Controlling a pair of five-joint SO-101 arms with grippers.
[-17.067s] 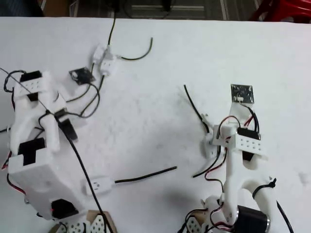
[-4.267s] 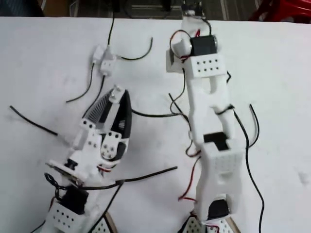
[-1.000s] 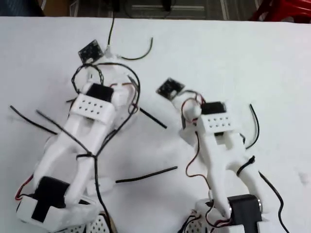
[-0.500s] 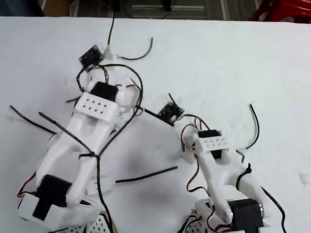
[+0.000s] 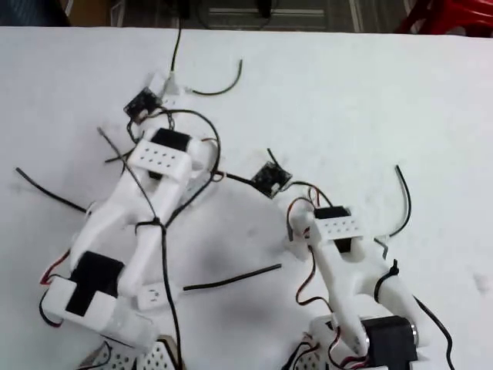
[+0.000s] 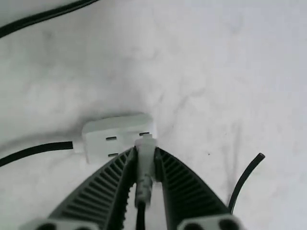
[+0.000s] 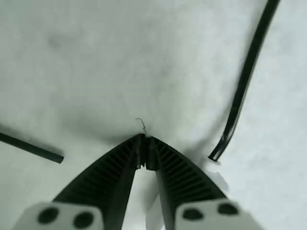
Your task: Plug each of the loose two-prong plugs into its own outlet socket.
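Left gripper (image 6: 145, 152), tight on plug (image 6: 144, 165) at outlet socket (image 6: 115, 136), slightly back from before; right gripper (image 7: 145, 142) closed empty, same place

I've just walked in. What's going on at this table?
The left claw grips a white plug, its tip against a white socket on the table. Whether the prongs are in can't be seen. The right claw is shut on nothing, over the table near a loose black cable.
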